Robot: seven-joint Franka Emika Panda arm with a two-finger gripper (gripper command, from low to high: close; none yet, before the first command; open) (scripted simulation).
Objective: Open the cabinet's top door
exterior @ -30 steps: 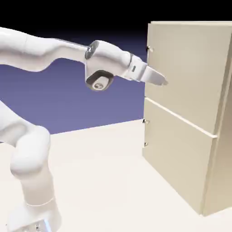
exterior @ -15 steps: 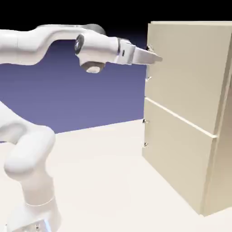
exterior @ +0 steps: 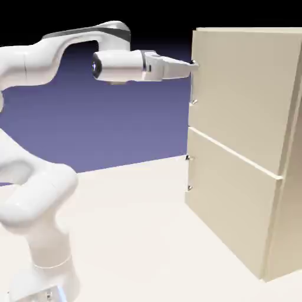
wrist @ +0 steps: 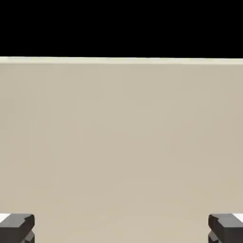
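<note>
Risk: holding jaws spread wide beside the top door (exterior: 245,94), perhaps missing its handle (exterior: 191,88) by reaching too high.

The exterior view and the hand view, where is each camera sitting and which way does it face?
Exterior view: stands off beside the robot, facing across the arm toward the cabinet's front; the arm, its base and the gripper show.
Hand view: rides on the hand, looking along the gripper at a beige panel and its top edge, with black above; only the two finger tips show, wide apart at the bottom corners.
Shared: the gripper's fingers and the cabinet.
</note>
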